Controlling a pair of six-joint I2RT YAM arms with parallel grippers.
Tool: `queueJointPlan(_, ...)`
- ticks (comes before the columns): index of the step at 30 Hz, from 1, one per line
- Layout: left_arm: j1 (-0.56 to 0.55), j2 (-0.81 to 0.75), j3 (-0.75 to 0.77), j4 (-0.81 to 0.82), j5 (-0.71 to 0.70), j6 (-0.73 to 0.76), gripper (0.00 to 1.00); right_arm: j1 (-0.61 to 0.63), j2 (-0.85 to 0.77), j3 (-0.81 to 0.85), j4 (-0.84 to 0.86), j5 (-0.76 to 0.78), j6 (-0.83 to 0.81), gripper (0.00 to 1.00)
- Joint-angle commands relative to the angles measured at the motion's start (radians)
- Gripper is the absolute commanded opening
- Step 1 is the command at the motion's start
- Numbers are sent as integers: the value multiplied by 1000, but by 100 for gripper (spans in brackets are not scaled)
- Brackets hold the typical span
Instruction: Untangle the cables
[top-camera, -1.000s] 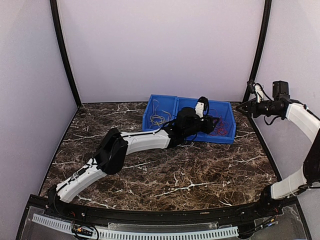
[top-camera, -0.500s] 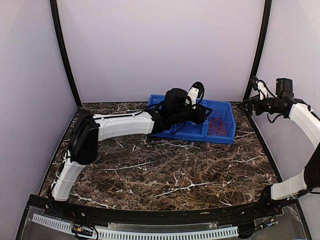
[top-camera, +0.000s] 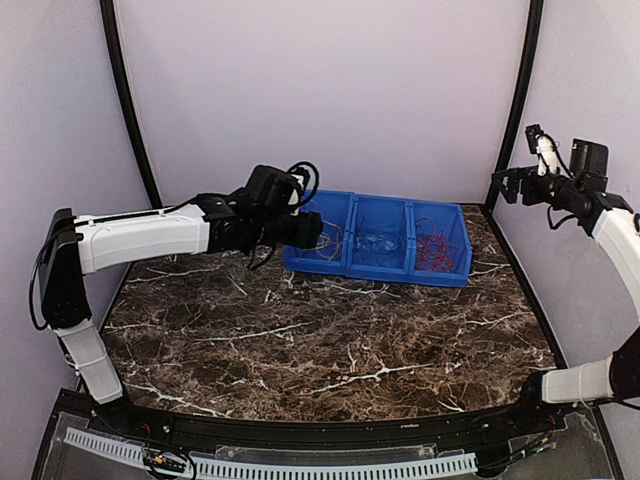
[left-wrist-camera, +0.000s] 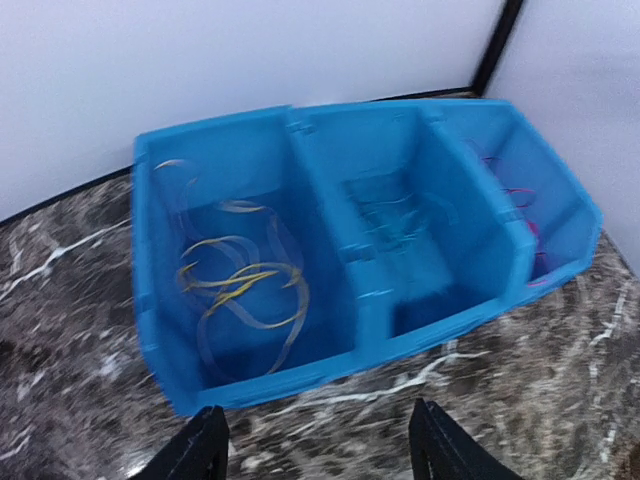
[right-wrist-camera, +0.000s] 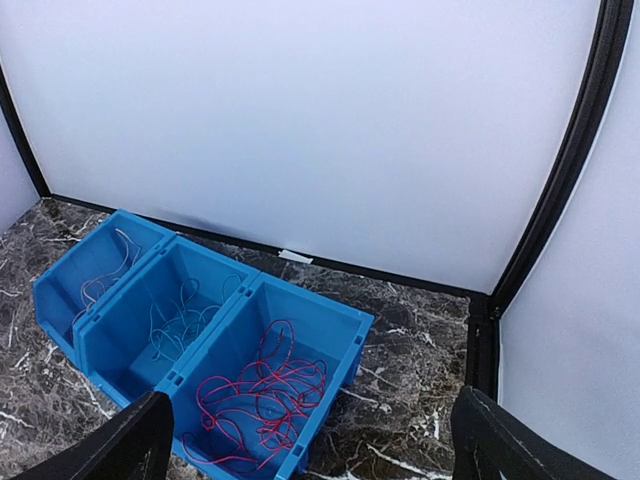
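Observation:
The cables lie sorted by colour in a blue three-part bin (top-camera: 380, 270): yellow cables (left-wrist-camera: 240, 290) in the left part, pale blue cables (left-wrist-camera: 400, 220) in the middle, red cables (right-wrist-camera: 265, 400) in the right. My left gripper (left-wrist-camera: 318, 455) hovers open just before the bin's near left wall, nothing between its fingers. In the top view the left gripper (top-camera: 315, 232) is at the bin's left end. My right gripper (top-camera: 502, 185) hangs open high by the right wall, well above and right of the bin, holding nothing.
The bin stands at the back of the dark marble table (top-camera: 330, 340), close to the rear wall. Black frame posts (top-camera: 515, 100) rise at the back corners. The left arm stretches across the table's left side.
My left gripper drew back from over the bin's right and middle parts to its left end, jaws widening. The right gripper rose a little towards the right wall and opened wide.

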Motion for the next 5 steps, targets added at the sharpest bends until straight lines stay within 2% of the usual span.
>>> queueJointPlan(1, 56, -190, -171, -15, -122, -78, 66, -3, -8, 23, 9, -26, 19, 99)
queueJointPlan(5, 71, -254, -199, -6, -138, -59, 68, -3, 19, 22, 22, -17, 62, 99)
